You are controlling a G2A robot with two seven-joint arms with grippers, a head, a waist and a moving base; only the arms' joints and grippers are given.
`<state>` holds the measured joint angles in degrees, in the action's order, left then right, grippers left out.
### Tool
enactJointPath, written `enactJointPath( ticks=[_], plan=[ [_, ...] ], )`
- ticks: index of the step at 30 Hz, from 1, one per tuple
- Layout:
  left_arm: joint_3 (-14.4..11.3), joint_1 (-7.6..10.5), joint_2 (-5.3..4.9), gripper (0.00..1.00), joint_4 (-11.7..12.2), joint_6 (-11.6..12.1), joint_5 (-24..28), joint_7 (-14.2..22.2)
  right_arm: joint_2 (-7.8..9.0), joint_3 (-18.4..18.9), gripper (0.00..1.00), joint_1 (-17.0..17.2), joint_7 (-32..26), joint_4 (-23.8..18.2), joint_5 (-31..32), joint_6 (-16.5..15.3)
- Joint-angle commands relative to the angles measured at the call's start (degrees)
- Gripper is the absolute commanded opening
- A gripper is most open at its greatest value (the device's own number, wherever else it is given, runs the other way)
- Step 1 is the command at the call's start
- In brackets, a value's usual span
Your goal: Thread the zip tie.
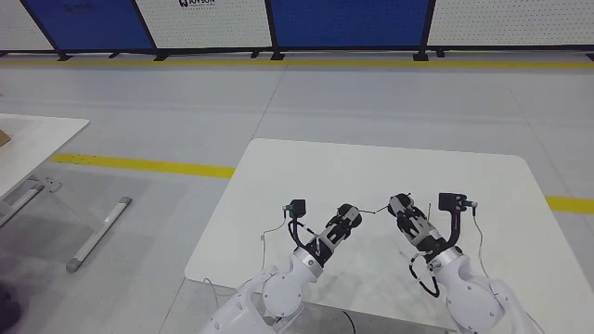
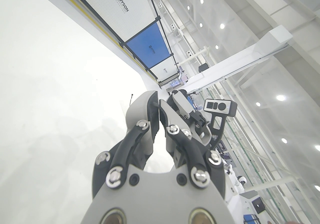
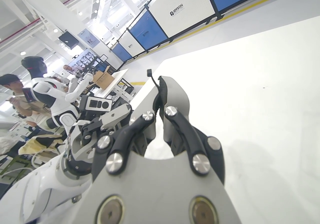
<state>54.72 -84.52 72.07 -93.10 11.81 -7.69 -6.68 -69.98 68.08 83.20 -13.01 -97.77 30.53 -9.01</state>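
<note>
Pinching zip tie (image 3: 150,72), left gripper (image 2: 158,108), right gripper (image 3: 159,95)

My left hand (image 2: 158,107) and right hand (image 3: 159,92) sit side by side above the near half of the surface (image 1: 464,176), tips facing each other. The zip tie (image 3: 153,79) runs between them, pinched in both. Another table (image 1: 37,139) stands well off to the left.

The thin black plastic zip tie (image 3: 152,78) looks smooth, faintly glossy. The right gripper (image 3: 159,92) has matt grey plastic fingers (image 3: 176,96), ribbed black pads (image 3: 163,89) and shiny metal screws (image 3: 171,111). The white table top (image 1: 464,176) is smooth and matt.
</note>
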Motion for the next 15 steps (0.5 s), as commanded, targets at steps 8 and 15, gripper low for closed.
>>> enactJointPath(
  ticks=[8, 15],
  plan=[
    [0.00, 0.00, 0.00, 0.00, 0.00, 0.00, 0.00, 0.00, -0.28, -0.98, 0.00, -1.35, -1.46, 1.14, 0.23, 0.90],
    [0.00, 0.00, 0.00, 0.00, 0.00, 0.00, 0.00, 0.00, -0.28, -0.89, 0.00, -1.36, -2.72, 0.79, -0.12, 0.37]
  ],
)
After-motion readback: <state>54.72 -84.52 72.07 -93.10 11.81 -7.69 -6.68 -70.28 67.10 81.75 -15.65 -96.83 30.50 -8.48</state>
